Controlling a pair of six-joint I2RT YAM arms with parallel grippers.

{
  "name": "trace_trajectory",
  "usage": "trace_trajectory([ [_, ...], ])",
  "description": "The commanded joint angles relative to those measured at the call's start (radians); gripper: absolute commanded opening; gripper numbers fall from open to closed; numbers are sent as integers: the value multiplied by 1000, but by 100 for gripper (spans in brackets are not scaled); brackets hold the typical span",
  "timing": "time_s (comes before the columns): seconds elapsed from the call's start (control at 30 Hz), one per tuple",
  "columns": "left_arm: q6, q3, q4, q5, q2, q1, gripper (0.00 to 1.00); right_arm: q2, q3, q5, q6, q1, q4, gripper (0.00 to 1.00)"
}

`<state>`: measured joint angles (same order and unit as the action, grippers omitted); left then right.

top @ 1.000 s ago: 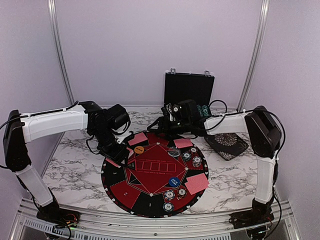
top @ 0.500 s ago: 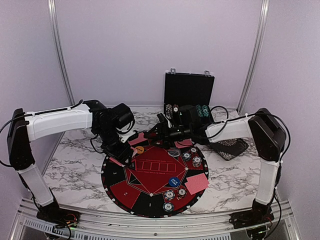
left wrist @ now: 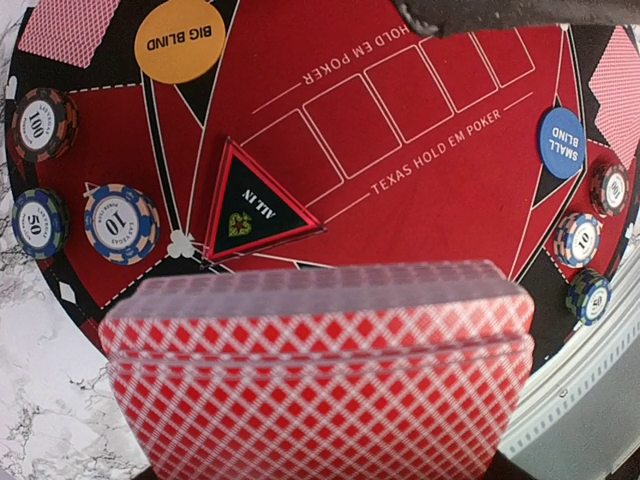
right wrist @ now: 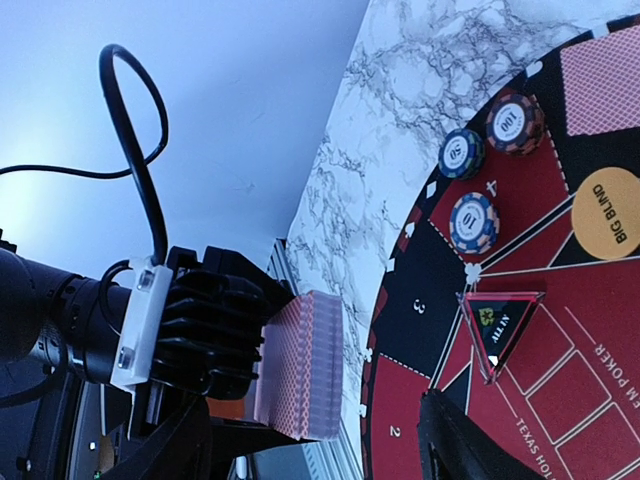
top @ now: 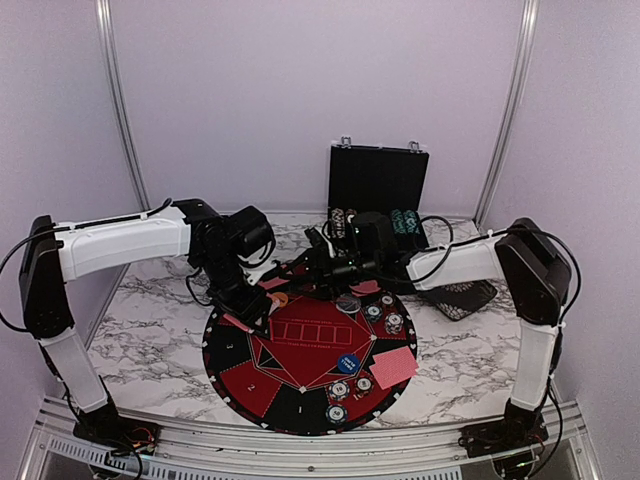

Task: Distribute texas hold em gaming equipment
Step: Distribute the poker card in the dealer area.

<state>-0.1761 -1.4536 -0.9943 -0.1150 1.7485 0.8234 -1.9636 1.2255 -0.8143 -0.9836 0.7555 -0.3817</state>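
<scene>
My left gripper [top: 243, 305] is shut on a thick deck of red-backed playing cards [left wrist: 320, 370], held over the left edge of the round mat [top: 290, 405]. In the right wrist view the deck [right wrist: 300, 365] juts from the left gripper's black body [right wrist: 205, 330]. My right gripper [right wrist: 315, 420] is open, facing the deck from a short way off and not touching it. Lying on the mat are an orange Big Blind disc [left wrist: 180, 40], a blue Small Blind disc [left wrist: 561, 142], striped chips [left wrist: 120, 222] and dealt cards [top: 393, 366].
An open black case [top: 378, 180] with chip rows stands at the back. A black patterned dish [top: 455, 290] lies at the right, partly behind the right arm. More chips [top: 385, 315] and a clear disc [top: 348, 303] sit on the mat's right side.
My right gripper has swung left across the mat's far edge toward the deck. The left gripper has shifted slightly right with the deck still in it.
</scene>
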Motion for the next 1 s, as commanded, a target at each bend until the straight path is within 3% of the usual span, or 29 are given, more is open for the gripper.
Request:
trace_trajectory([
  [0.0,-4,-39,-10,1,8,6,50,-23,15,-25,-35,23,-63,66],
  [0.17,-4,-36,-12,7,6,5,50,-29,1,-25,-52,31,-88,60],
  [0.97,5,-42,-10,14,14,5,50,-99,-4,-45,-168,76,-213,48],
])
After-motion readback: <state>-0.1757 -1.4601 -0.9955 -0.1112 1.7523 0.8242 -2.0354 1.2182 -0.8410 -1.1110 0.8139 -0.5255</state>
